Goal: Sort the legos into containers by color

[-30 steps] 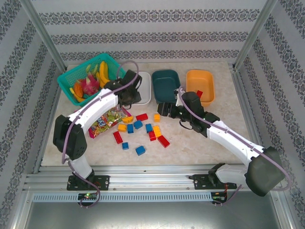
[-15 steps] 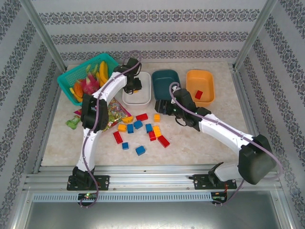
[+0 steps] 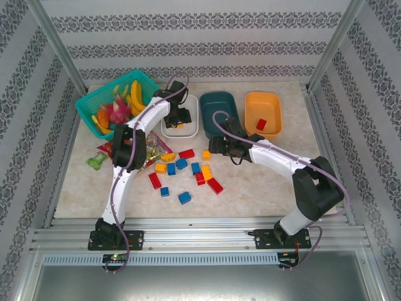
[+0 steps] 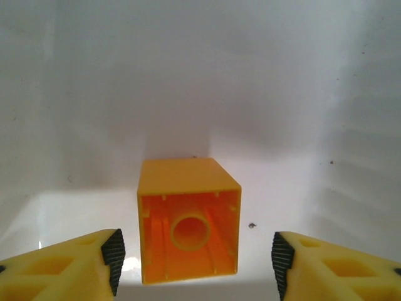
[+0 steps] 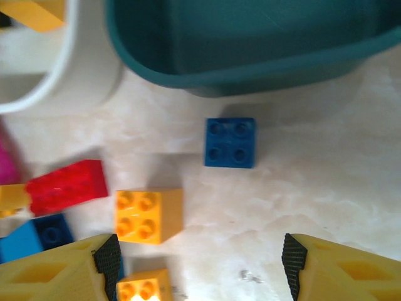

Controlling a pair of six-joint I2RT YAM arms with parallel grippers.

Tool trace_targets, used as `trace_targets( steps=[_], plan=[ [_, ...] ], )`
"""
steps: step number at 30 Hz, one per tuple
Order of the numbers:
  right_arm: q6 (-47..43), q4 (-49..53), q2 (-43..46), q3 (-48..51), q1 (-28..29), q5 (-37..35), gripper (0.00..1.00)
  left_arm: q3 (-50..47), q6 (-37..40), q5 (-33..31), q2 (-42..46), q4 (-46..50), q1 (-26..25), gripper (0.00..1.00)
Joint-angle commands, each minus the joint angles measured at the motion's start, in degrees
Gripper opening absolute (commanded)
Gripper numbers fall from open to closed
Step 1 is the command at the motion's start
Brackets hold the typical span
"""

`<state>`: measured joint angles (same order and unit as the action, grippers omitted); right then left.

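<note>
Two pincers, both parted.

Left pincer (image 4: 197, 258): jaws wide, with the black pads clear of the yellow brick (image 4: 188, 219) on either side. It holds nothing. The brick lies on the floor of the white tub (image 4: 188, 75), hollow underside towards the wrist camera.

Right pincer (image 5: 199, 258): jaws wide and empty, over bare tabletop. A blue brick (image 5: 230, 142) lies ahead of it, close to the wall of the teal tub (image 5: 250, 44). Further left are a yellow square brick (image 5: 149, 215) and a red brick (image 5: 66, 186).

Overhead: the tubs sit in a row at the far side, white, teal, then the orange tub (image 3: 263, 100). One red piece (image 3: 261, 124) lies inside the orange. The loose bricks (image 3: 185, 169), red, blue and yellow, are scattered mid-table in front of the white and teal tubs. A candy bag (image 3: 150, 150) lies to their left, partly under the left arm. A mesh basket (image 3: 94, 103) of toy fruit sits in the far left corner.

Surface: the tabletop (image 3: 269, 188) is pale marbled beige.

Room: an enclosure of aluminium posts (image 3: 56, 44) with a slotted rail (image 3: 200, 238) along the near edge. The walls (image 3: 188, 25) are papered white with grey ornamental bands.
</note>
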<state>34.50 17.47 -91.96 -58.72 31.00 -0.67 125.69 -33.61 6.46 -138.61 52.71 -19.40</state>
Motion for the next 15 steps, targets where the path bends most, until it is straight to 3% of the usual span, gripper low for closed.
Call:
trace_targets(
  steps=[1, 9, 15],
  plan=[
    [-1.70, 0.60, -2.84, -1.92, -1.02, -0.92, 0.69, -0.75, 0.81, 1.24, 8.40, -0.29, -0.08, 0.70],
    [-2.03, -0.07, -11.29, -7.94, -0.44, -2.40, 0.69, -26.67, -2.46, 7.95, 31.59, -18.86, -2.02, 0.76],
    [-0.33, 1.95, -13.87, -9.64, -0.68, -6.01, 0.66, -42.78, -6.45, 10.08, 44.49, -26.43, -2.82, 0.76]
  ],
)
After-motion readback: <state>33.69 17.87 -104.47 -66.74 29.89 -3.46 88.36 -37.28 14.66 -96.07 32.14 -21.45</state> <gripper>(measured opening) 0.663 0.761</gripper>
